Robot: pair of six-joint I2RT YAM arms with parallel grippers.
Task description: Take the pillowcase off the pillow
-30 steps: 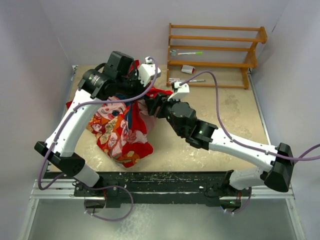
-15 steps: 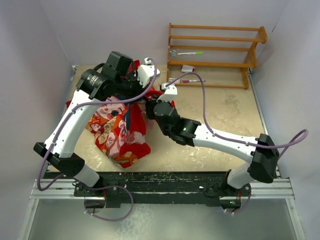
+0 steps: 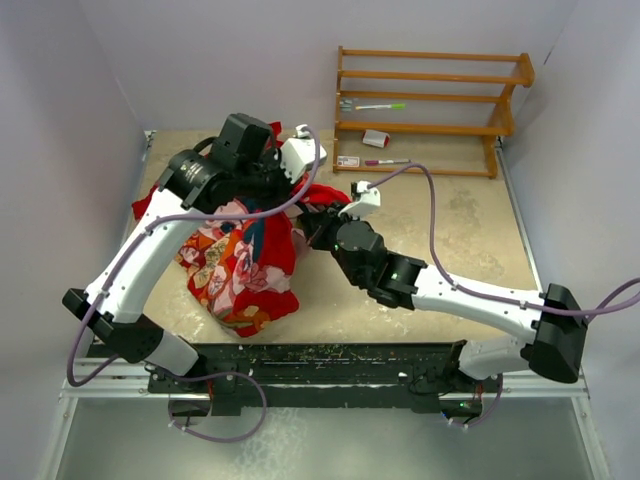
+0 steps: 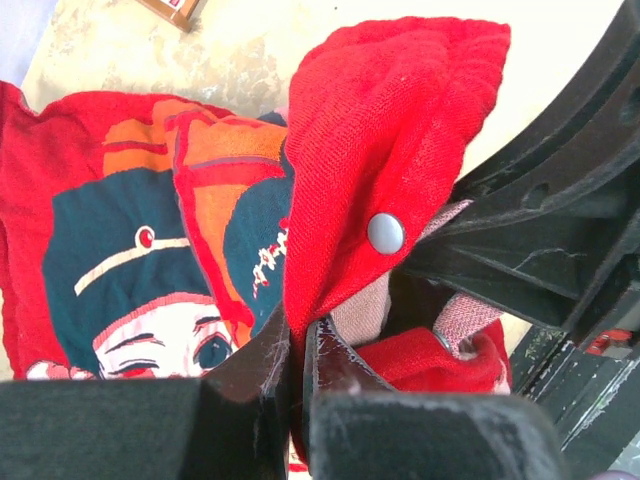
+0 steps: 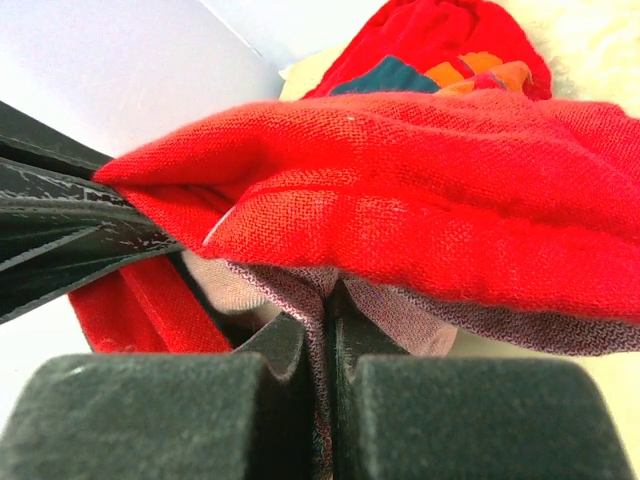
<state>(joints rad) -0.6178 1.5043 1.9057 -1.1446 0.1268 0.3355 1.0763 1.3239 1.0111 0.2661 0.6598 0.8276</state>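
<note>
The pillowcase (image 3: 238,268), red with printed girls in orange robes, lies bunched at the left of the table around the pillow. Of the pillow, only a cream-white textured patch (image 5: 595,40) shows. My left gripper (image 3: 294,196) is shut on the pillowcase's red open edge (image 4: 380,150), just below a grey snap button (image 4: 386,232). My right gripper (image 3: 312,222) is shut on the pale pink inner side of that edge (image 5: 400,315), right beside the left one. The jaws of both are pressed onto fabric, with the opening's edges bunched between the two grippers.
A wooden rack (image 3: 430,100) stands at the back right with pens on it. A small white and red item (image 3: 376,138), a pen (image 3: 385,161) and a small label (image 3: 348,160) lie inside it, behind its front rail. Walls close in left and right.
My right gripper has gone from open to shut on the pillowcase's inner edge, after reaching in toward the left gripper. The left gripper has stayed in place, still holding the cloth.
</note>
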